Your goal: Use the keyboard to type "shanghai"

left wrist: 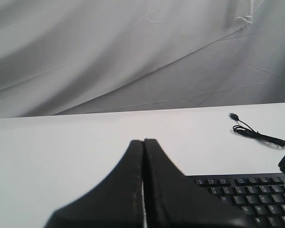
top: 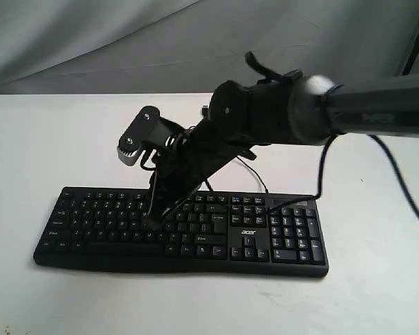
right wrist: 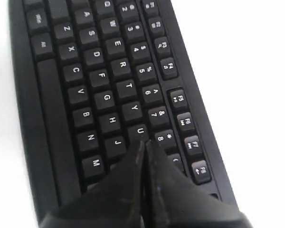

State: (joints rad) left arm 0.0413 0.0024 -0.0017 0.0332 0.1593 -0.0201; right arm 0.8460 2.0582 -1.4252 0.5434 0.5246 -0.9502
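Flat on the white table [top: 42, 139], a wide black plastic keyboard [top: 91, 223] with white key legends, its number pad and small white "acer" logo toward the right end in the exterior view. Behind the table, a grey draped cloth backdrop [top: 91, 42].

Reaching in from the right of the exterior view and across the middle, the black right arm [top: 265, 112], angled steeply down, with the right fingers [top: 152, 220] pointed onto the letter block, left of the keyboard's centre.

From the right wrist: right fingers [right wrist: 141, 154] pressed together into one narrow black wedge, nothing between them, tips just beside the U and J keys of the keyboard [right wrist: 99, 76]. Key directly under the tips hidden. Cannot tell whether touching or pressed down.

From the left wrist: left fingers [left wrist: 138, 152] likewise closed flat against each other, empty, over the table [left wrist: 61, 142] and apart from the keyboard [left wrist: 256, 194], with only a corner of its upper rows in sight beside them. Farther back on the table, a thin black USB cable [left wrist: 256, 135] in a loose curl, plug end lying free. Beyond the table edge, the same grey cloth [left wrist: 85, 47].
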